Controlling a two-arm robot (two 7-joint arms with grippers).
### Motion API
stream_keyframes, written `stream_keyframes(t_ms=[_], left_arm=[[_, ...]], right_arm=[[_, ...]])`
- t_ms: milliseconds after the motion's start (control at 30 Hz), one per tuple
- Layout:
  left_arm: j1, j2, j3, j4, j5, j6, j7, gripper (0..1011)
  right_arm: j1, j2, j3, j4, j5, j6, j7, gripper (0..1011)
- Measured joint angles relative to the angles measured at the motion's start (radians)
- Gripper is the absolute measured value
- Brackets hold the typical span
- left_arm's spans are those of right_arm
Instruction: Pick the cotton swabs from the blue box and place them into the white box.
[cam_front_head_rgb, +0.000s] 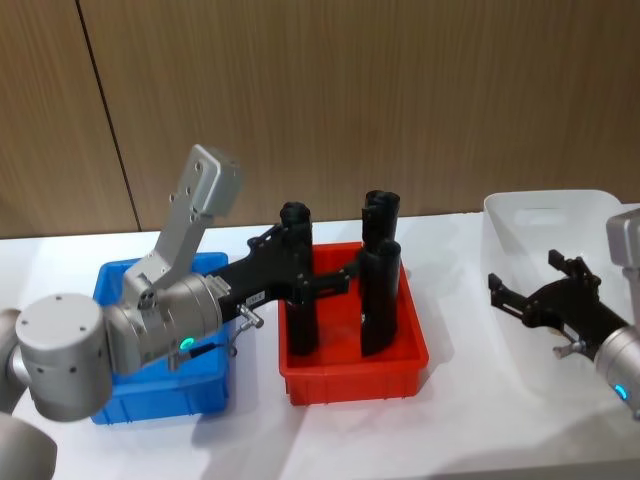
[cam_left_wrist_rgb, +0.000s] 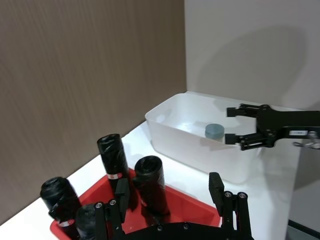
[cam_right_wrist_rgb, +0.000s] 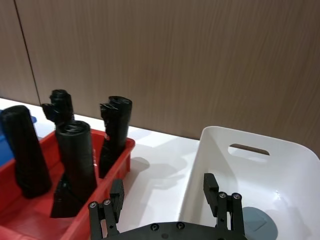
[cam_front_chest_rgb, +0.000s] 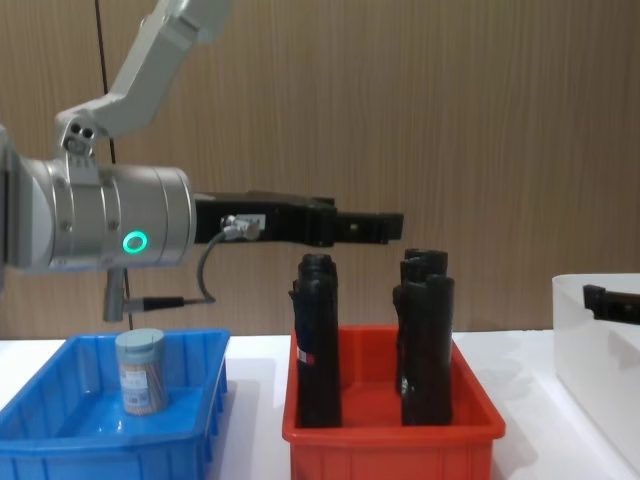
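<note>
While the chest view shows a swab tub (cam_front_chest_rgb: 140, 372) in the left blue box (cam_front_chest_rgb: 100, 455), the left wrist view shows a second tub (cam_left_wrist_rgb: 215, 131) in the white box (cam_left_wrist_rgb: 185, 142) below the wide-open, empty right gripper (cam_left_wrist_rgb: 230, 125). The left gripper (cam_front_head_rgb: 320, 260), likewise spread and empty, is above the red bin (cam_front_head_rgb: 350, 380).

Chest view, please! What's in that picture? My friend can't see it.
The robot's left hand reaches out above a red bin of tall black rolls. One tub of cotton swabs stands in the blue box on the left; the white box is at the right edge.
</note>
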Motion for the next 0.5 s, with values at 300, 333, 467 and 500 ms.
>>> stream_keyframes(t_ms=[300,333,467,500], left_arm=[[0.053,0.012,0.012,-0.045,0.029,-0.04,0.107,1004],[0.063,0.014,0.014,-0.054,0.034,-0.048,0.127,1004],[0.088,0.019,0.019,-0.075,0.048,-0.067,0.178,1004],[0.093,0.02,0.02,-0.079,0.05,-0.071,0.188,1004]], right_arm=[[-0.082,-0.01,-0.01,-0.107,0.009,-0.022,-0.038,1002],[-0.097,-0.012,-0.012,-0.126,0.011,-0.027,-0.045,1001],[-0.134,-0.016,-0.017,-0.174,0.015,-0.038,-0.062,1001],[-0.149,-0.018,-0.018,-0.193,0.016,-0.042,-0.068,1001]])
